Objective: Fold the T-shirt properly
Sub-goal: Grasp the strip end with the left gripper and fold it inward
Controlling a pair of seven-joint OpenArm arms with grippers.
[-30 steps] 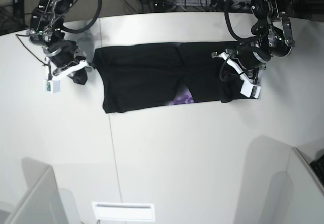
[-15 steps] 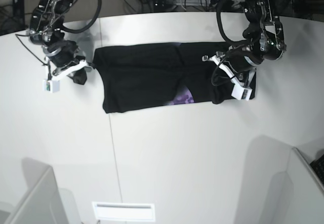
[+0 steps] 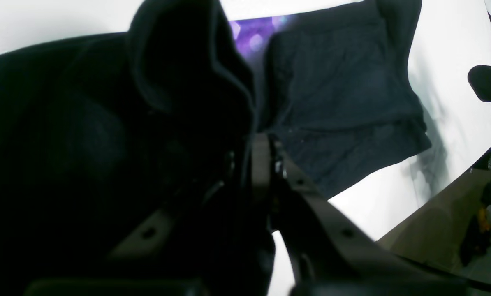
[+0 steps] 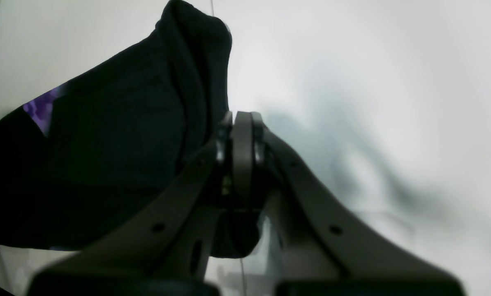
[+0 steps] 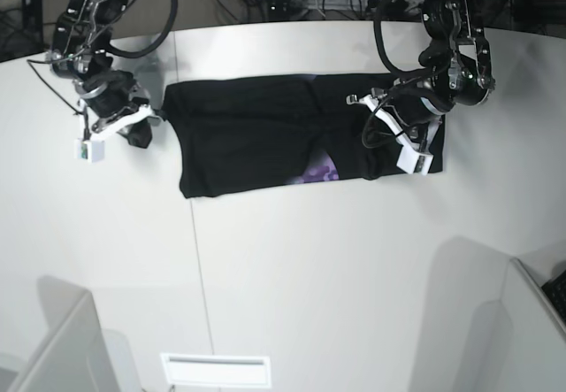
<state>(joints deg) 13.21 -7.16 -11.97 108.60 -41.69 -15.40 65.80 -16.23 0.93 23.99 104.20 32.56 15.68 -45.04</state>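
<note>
T-shirt (image 5: 256, 135) cloth is lying spread across the far middle of the white bench (image 5: 292, 286), black side up, stretching sideways between the two arms. On the base view's left, its edge is resting flat on the bench; on that view's right, its end is bunching up into a raised fold around the left claw (image 5: 400, 137). A patch of purple print (image 5: 317, 172) is peeking out at the near hem, roughly midway along the garment, where the upper layer is parting.

Seen from the left wrist camera, the T-shirt (image 3: 344, 94) is filling most of the picture, with a thick dark ridge of cloth rising just beyond the left claw (image 3: 258, 158) and the purple print (image 3: 249, 37) glowing beyond it. The left claw's jaws are pressing together on that ridge, so it is clenching the T-shirt and lifting its end off the bench.

At the other end, the right claw (image 5: 133, 129) is sitting just beside the shirt's edge in the base view. From the right wrist camera, the right claw (image 4: 239, 158) is showing its jaws closed against each other, with the rolled edge of the T-shirt (image 4: 118, 148) running right up to the tips; whether any cloth is pinched between them, I cannot tell.
</note>
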